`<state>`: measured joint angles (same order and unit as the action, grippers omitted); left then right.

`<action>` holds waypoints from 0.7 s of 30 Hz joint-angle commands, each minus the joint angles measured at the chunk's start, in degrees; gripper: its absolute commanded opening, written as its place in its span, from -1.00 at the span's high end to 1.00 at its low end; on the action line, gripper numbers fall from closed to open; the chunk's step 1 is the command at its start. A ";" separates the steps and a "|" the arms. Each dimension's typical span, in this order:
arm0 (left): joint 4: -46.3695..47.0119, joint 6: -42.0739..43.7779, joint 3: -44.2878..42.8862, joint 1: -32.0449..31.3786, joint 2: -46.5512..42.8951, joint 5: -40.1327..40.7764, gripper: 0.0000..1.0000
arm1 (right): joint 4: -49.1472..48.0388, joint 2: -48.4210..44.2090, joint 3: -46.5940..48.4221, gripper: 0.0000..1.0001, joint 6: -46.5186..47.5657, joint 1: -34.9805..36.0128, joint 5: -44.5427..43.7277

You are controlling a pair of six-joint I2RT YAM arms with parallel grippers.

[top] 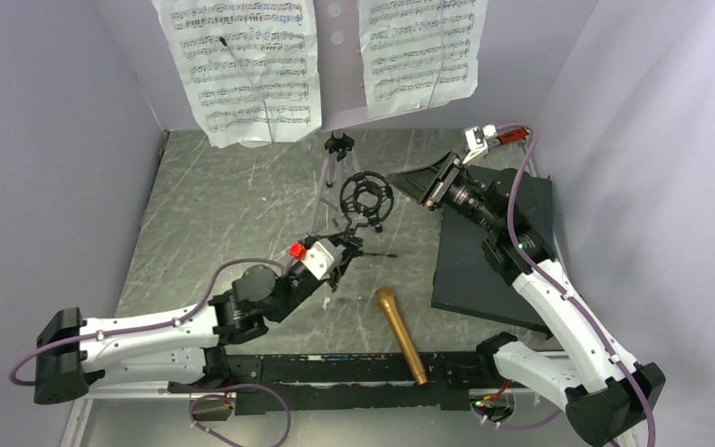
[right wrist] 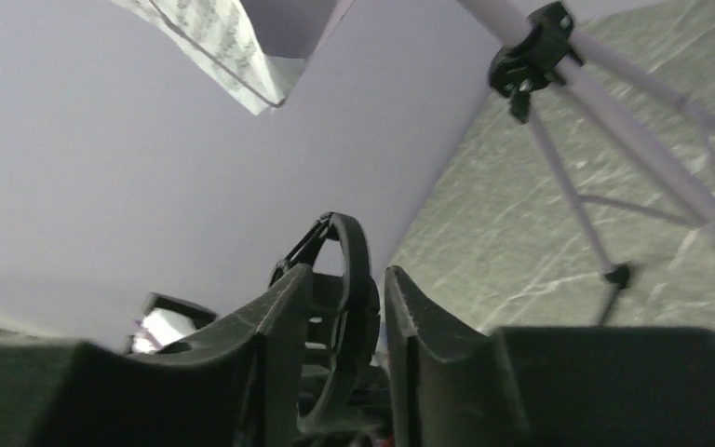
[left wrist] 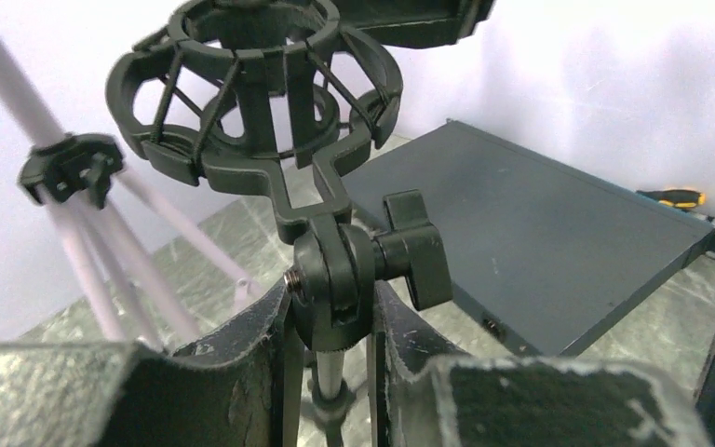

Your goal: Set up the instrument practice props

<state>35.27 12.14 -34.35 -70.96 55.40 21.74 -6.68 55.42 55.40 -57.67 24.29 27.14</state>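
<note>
Black mic stand (top: 365,200) upright just beside lilac music stand (top: 338,149); left gripper (left wrist: 330,317) clamps its pivot joint, right gripper (right wrist: 346,289) straddles its ring, jaws slightly apart. Seemingly positioning it; next, probably, the gold microphone (top: 401,333) lying nearby needs lifting into that ring.

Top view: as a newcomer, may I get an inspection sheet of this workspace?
Surface: grey marbled tabletop.
Job's things: lilac music stand upright at back, two music sheets on it; mic stand standing mid-table; gold microphone lying in front.
Clutter: dark slab; yellow-and-black-handled tool beyond it.
Grippers: left gripper straddles mic stand's joint; right gripper straddles its ring; grip unclear.
Cables: purple cables along both arms.
Surroundings: lilac walls on three sides.
</note>
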 commanded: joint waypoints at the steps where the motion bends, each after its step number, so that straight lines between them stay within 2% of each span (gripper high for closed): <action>1: -7.32 1.38 -3.05 0.04 -5.09 5.62 0.95 | 5.79 -1.84 3.51 0.04 9.68 -0.35 -2.12; 4: -15.92 -1.51 -4.54 0.12 -7.41 7.78 0.95 | 13.95 -2.98 4.85 -0.48 15.99 -0.34 -4.11; 8: -20.50 -4.49 -2.58 0.08 -11.16 8.76 0.95 | 22.00 -5.20 3.87 -0.70 21.81 -0.31 -5.72; 12: -19.63 -8.19 1.18 0.07 -14.50 8.13 0.95 | 27.75 -5.39 0.16 -0.72 24.80 -0.37 -5.35; 15: -17.48 -9.97 3.57 0.12 -15.57 7.15 0.95 | 31.38 -3.33 -2.85 -0.65 26.43 -0.09 -4.40; 21: -18.23 -11.75 4.22 0.11 -14.50 3.99 0.95 | 32.13 -0.49 -12.04 -0.52 25.61 3.30 -6.48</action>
<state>14.63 3.25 -30.22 -70.78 40.38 28.38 22.33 53.89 48.18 -33.08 25.26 22.35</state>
